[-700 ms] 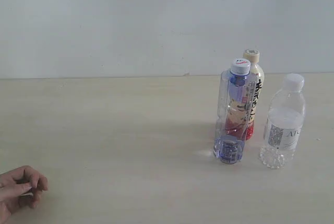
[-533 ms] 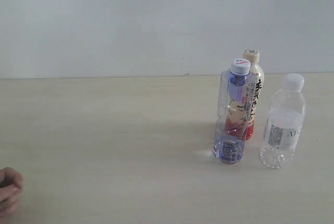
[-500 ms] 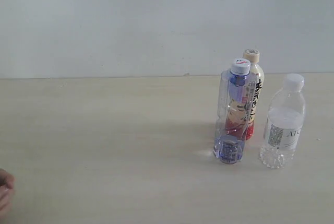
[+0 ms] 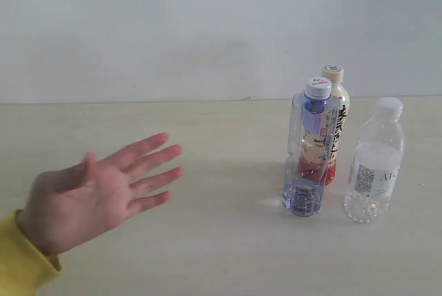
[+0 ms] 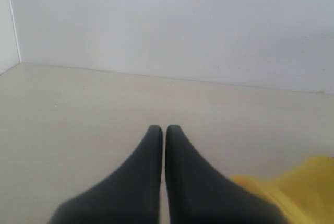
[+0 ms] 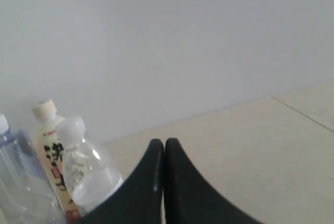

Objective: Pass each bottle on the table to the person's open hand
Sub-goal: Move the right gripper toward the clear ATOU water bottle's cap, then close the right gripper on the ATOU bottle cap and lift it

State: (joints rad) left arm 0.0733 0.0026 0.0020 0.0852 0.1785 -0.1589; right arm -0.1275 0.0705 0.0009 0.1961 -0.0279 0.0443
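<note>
Three bottles stand together at the right of the table point(image 4: 207, 248): a tall clear bluish one point(image 4: 306, 150) in front, a tall yellow-labelled one point(image 4: 335, 123) just behind it, and a short clear one with a white cap point(image 4: 374, 163) furthest right. The person's open hand point(image 4: 103, 189), on a yellow sleeve point(image 4: 21, 268), hovers palm up at the left. Neither gripper shows in the exterior view. In its own wrist view my left gripper point(image 5: 165, 128) is shut and empty, with the yellow sleeve point(image 5: 292, 187) beside it. My right gripper point(image 6: 164, 141) is shut and empty, with the short bottle point(image 6: 86, 169) beside it in its wrist view.
A plain pale wall point(image 4: 207, 27) rises behind the table's far edge. In the right wrist view the yellow-labelled bottle point(image 6: 49, 145) and the bluish bottle point(image 6: 15, 166) stand past the short one.
The hand was a closed fist slipping off the lower left edge. It has come back in open, palm up, further right and higher, with the yellow sleeve showing. The bottles have not moved.
</note>
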